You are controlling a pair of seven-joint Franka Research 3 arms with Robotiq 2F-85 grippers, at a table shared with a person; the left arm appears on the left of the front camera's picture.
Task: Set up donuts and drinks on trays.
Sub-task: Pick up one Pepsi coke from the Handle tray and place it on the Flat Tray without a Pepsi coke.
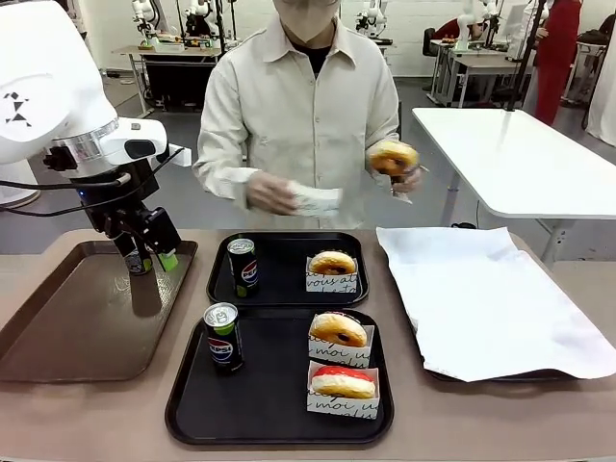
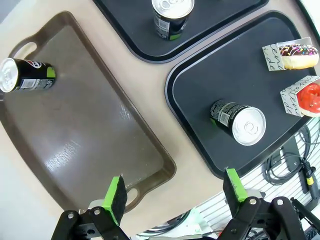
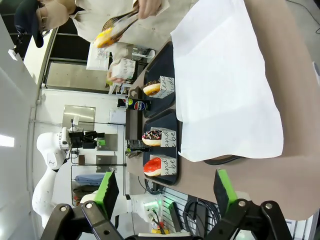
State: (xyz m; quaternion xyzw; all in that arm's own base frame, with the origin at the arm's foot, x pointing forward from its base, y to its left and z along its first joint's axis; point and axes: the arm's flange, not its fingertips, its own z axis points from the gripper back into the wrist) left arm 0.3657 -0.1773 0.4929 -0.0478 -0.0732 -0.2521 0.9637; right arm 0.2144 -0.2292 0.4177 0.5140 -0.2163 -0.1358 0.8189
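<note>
1. The tabletop (image 1: 67, 414) is a smooth tan-brown surface, and four trays sit on it
2. A long brown tray (image 1: 77, 327) with handle cut-outs lies at the left; in the left wrist view a Pepsi can (image 2: 25, 76) stands upright in one corner of it
3. The left gripper (image 1: 152, 260) hovers over the near right corner of the brown tray, its jaws spread wide with nothing between the green pads (image 2: 116, 195)
4. The far black tray (image 1: 284, 289) sits at the middle of the table and carries an upright can (image 1: 243, 267) at its left and a boxed donut (image 1: 332, 270) at its right
5. The near black tray (image 1: 260, 404) lies just in front of it, with an upright can (image 1: 222, 336) at its far left corner and two boxed donuts at its right: a sprinkled one (image 1: 339, 337) and a red-iced one (image 1: 344, 389) nearer
6. At the right lies a tray lined with white paper (image 1: 481, 298), the sheet hanging over the rim
7. The right gripper (image 3: 165, 192) is above the table's right end, jaws wide apart and holding nothing
8. The person at the far side holds a golden donut (image 1: 393, 157) in tongs in one hand and a white paper box (image 1: 318, 200) in the other
9. Behind are a grey floor, a white table (image 1: 520, 154) at the right, and workbenches farther off
</note>
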